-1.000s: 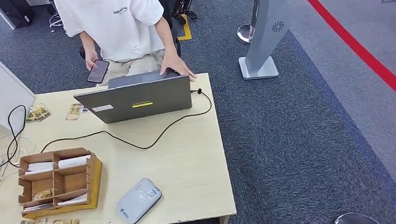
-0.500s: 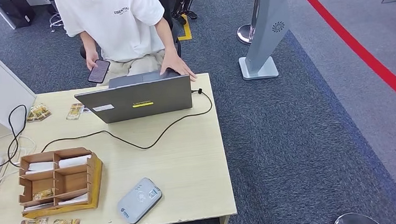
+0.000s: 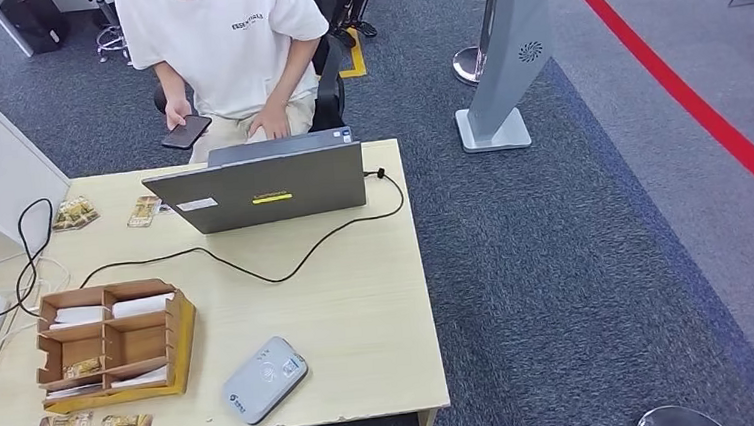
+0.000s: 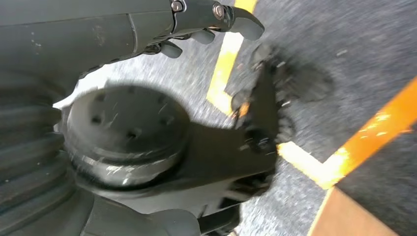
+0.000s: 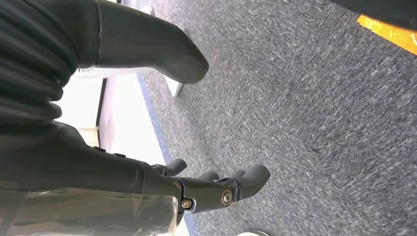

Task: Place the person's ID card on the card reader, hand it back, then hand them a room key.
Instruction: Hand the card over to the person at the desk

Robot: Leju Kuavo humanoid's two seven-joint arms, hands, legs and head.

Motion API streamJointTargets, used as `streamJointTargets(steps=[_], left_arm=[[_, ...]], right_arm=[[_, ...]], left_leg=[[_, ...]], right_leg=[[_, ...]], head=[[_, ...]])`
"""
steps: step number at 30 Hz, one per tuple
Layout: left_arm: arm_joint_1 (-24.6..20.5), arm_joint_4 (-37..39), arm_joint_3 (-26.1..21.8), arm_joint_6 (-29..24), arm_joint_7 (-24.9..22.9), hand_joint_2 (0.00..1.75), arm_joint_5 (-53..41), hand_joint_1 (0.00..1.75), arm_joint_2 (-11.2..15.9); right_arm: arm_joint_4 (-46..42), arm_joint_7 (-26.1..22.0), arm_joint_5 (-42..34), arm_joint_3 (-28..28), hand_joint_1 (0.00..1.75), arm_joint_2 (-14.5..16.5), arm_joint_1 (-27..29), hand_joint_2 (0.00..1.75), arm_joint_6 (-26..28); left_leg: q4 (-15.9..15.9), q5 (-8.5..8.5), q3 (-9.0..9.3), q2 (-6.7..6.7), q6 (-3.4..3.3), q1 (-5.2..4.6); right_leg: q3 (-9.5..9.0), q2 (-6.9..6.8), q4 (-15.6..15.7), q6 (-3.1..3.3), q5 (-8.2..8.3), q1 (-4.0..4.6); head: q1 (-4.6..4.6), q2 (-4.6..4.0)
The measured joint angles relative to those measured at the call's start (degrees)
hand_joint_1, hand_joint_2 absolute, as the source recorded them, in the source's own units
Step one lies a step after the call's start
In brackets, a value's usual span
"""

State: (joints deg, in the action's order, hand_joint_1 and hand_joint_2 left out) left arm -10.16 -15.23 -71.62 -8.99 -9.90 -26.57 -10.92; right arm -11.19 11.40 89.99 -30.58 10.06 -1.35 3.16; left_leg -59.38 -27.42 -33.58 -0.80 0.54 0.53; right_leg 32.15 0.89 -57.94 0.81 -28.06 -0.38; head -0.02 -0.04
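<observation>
pale matt wood-look table [image 3: 359,304], smooth grey plastic card reader [image 3: 264,379], brown cardboard organiser [image 3: 112,344], rough blue-grey carpet [image 3: 577,259]

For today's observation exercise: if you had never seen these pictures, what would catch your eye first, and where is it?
First, the open grey laptop at the far side of the pale wooden table, with a person in a white T-shirt seated behind it holding a dark phone. Nearer, a grey rounded card reader lies by the front edge, beside a brown cardboard compartment tray. A red floor stripe crosses the grey carpet on the right.
</observation>
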Motion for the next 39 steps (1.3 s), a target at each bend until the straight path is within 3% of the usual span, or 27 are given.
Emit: streamJointTargets(steps=[5,12,39], left_arm=[[-1.4,0.0,4.8,4.3,-0.1,1.75,0.4,0.00,3.1],[0.0,0.0,13.8,5.5,1.3,1.75,3.8,0.00,5.2],[10.8,-2.6,46.8,7.4,6.4,1.75,17.3,0.00,8.8]], right_arm=[[0.0,-1.6,-2.2,2.5,0.00,-0.7,0.1,1.75,-1.4],[-0.8,-3.2,-13.4,6.4,0.00,-1.9,1.0,1.75,-1.8],[-6.5,-8.1,-59.1,20.0,0.00,-6.3,6.1,1.75,-2.4]], left_leg=[[0.1,0.08,0.02,0.00,0.12,0.03],[0.1,0.06,-0.05,0.00,0.10,0.02],[0.1,0.01,-0.06,0.01,0.05,0.01]], right_leg=[[0.02,0.00,-0.1,0.02,-0.01,0.02],[0.05,0.01,0.0,0.02,-0.03,0.02],[0.07,0.00,0.0,0.01,-0.05,0.02]], head=[[-0.10,0.00],[-0.09,0.00],[-0.09,0.00]])
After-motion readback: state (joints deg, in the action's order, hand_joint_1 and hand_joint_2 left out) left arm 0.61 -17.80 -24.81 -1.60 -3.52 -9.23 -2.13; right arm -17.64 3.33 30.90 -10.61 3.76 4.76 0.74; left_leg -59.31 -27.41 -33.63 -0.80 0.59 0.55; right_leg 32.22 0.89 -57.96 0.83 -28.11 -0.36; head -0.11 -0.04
